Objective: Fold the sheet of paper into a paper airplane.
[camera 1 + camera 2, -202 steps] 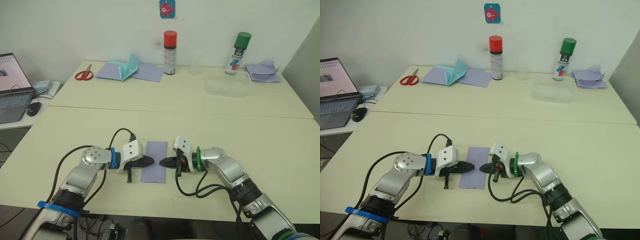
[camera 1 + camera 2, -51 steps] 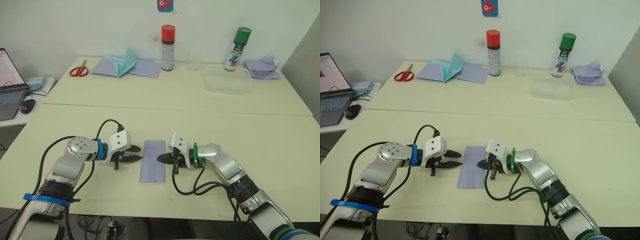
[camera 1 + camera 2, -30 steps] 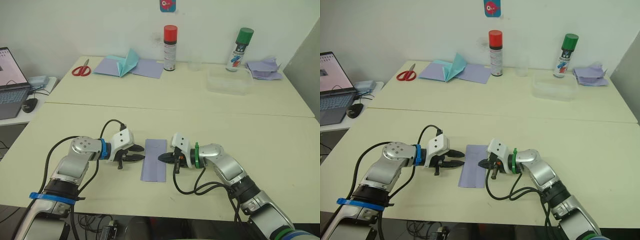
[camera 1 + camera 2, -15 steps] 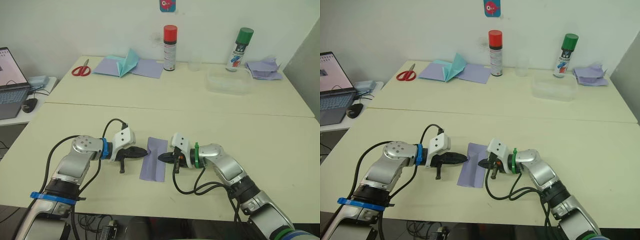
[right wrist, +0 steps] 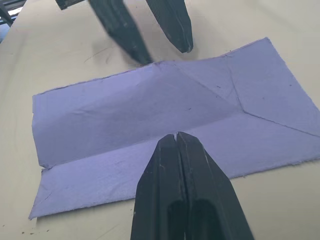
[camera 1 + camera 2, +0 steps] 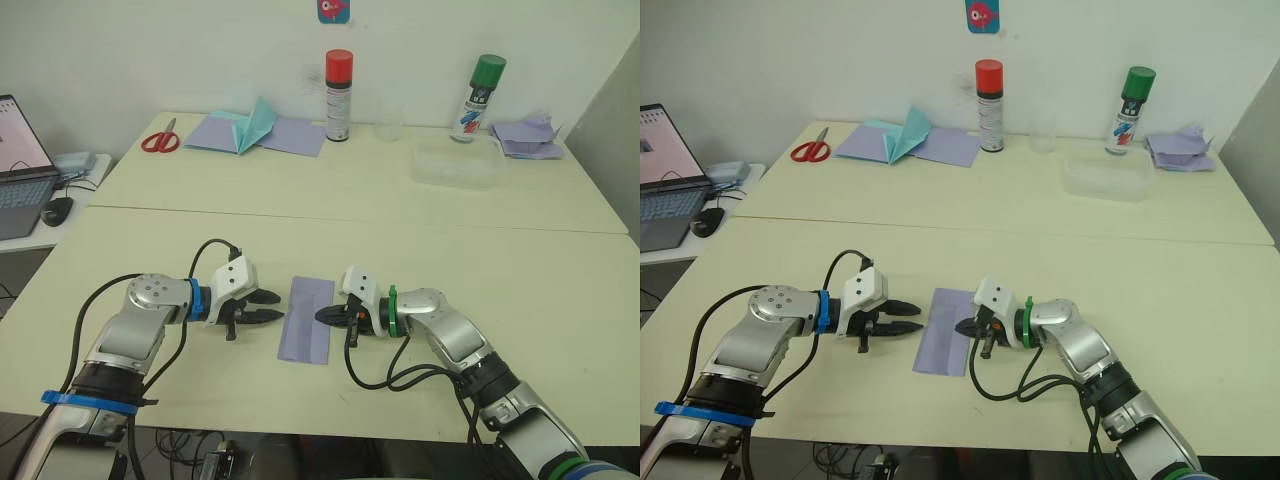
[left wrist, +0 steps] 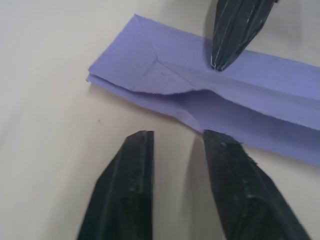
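Jaws: my left gripper [image 6: 270, 306] parted, empty; right gripper [image 6: 322, 315] closed, pinning the sheet of paper [image 6: 308, 319].
Early fold; next I grip its near-left edge.

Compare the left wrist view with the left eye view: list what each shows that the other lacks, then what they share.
Left wrist view alone: the sheet of paper's layered near edge, slightly lifted, and its diagonal crease up close.

Left eye view alone: scissors, the red-capped spray can, the green-capped spray can, a clear container and a laptop.

Both: the open left gripper just short of the sheet, and the shut right gripper pressing on the sheet.
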Tool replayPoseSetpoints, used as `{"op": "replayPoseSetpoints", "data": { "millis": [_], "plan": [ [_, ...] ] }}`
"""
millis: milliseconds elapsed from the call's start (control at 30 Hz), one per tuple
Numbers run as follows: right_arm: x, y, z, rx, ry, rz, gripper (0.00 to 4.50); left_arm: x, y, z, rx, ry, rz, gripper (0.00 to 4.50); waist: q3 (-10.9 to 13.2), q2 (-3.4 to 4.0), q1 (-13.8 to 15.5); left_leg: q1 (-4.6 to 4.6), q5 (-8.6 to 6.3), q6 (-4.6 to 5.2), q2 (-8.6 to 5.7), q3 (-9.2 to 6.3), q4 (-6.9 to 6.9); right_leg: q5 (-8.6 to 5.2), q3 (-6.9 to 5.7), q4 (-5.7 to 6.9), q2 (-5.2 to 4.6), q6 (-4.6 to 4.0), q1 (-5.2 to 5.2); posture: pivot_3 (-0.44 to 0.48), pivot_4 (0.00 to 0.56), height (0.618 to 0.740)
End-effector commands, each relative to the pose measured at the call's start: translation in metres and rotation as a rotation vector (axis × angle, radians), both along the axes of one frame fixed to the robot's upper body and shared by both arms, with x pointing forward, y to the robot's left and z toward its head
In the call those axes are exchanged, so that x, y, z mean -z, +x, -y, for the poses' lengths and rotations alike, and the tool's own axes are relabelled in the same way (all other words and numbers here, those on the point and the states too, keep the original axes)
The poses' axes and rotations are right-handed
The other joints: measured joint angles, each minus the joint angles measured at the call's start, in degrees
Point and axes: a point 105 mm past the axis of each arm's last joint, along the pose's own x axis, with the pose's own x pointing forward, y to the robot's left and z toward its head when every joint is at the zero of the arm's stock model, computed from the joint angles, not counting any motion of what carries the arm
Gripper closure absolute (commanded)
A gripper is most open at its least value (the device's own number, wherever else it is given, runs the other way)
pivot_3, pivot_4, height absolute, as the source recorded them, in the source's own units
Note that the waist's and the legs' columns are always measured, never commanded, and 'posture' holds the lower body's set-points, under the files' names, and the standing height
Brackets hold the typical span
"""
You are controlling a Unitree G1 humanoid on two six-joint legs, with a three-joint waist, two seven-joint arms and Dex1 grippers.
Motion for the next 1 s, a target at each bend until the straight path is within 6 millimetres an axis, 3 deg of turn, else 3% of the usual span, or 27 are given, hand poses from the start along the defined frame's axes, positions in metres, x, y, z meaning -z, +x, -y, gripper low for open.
{"op": "replayPoseSetpoints", "data": {
  "millis": [33,67,167,467,733,1000],
  "plan": [
    [0.024,0.004,0.017,0.072,-0.098,-0.05,4.5,-0.021,0.003,0.003,-0.005,-0.054,0.068,1.64,0.0,0.0,0.0,0.0,0.0,0.0,0.0,0.0,0.0,0.0,0.0,0.0,0.0,0.0,0.0,0.0,0.15,0.74],
    [0.024,0.003,0.017,0.071,-0.099,-0.05,4.5,-0.022,0.001,0.006,0.008,-0.07,0.059,1.38,0.0,0.0,0.0,0.0,0.0,0.0,0.0,0.0,0.0,0.0,0.01,0.0,0.0,0.0,0.0,0.0,0.15,0.74],
    [0.025,0.003,0.017,0.071,-0.1,-0.052,4.5,-0.023,-0.005,0.012,0.038,-0.091,0.042,1.64,0.0,0.0,0.0,0.0,0.0,0.0,0.0,0.01,-0.01,0.0,0.01,0.0,0.0,0.0,0.0,0.0,0.15,0.74],
    [0.025,0.003,0.017,0.074,-0.1,-0.054,4.5,-0.015,-0.009,0.013,0.047,-0.068,0.023,4.46,0.0,0.0,0.0,0.01,0.0,0.0,0.0,0.0,0.0,0.0,0.01,0.0,0.0,0.0,0.0,0.0,0.15,0.74],
    [0.025,0.001,0.017,0.073,-0.1,-0.059,4.5,-0.015,-0.006,0.01,0.034,-0.055,0.028,4.46,0.0,0.0,0.0,0.0,0.0,0.0,0.0,0.01,0.0,0.0,0.01,0.0,0.0,0.0,0.0,0.0,0.15,0.74],
    [0.026,0.001,0.016,0.07,-0.099,-0.061,4.5,-0.005,0.0,0.026,0.057,-0.053,0.023,4.46,0.0,0.0,0.0,0.01,0.0,0.0,-0.01,0.01,0.0,0.0,0.01,0.0,0.0,0.0,0.01,0.0,0.15,0.74]
  ]
}}
